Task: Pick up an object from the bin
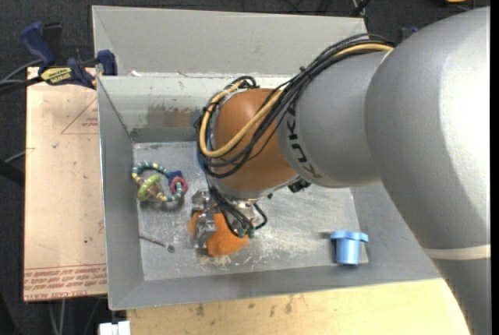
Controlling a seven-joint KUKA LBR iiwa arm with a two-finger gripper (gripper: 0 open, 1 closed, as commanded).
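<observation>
Four loose things lie in the grey metal bin (117,193), one of each kind: one orange rounded lump (227,245), one ring toy of many-coloured beads (156,185), one light blue plastic cap with a flange (348,246), and one thin dark pin (157,240). The orange lump sits on the bin floor close to the near wall, left of the middle. It is smooth and bulging, a plain bright orange, and its upper left part is hidden. The hand (209,223) is down right on that hidden part, under the arm's orange cover and cables; I cannot tell whether it is apart, together or clamped on the lump. The bead ring lies just left of the hand, the pin below the ring, and the blue cap well apart to the right.
</observation>
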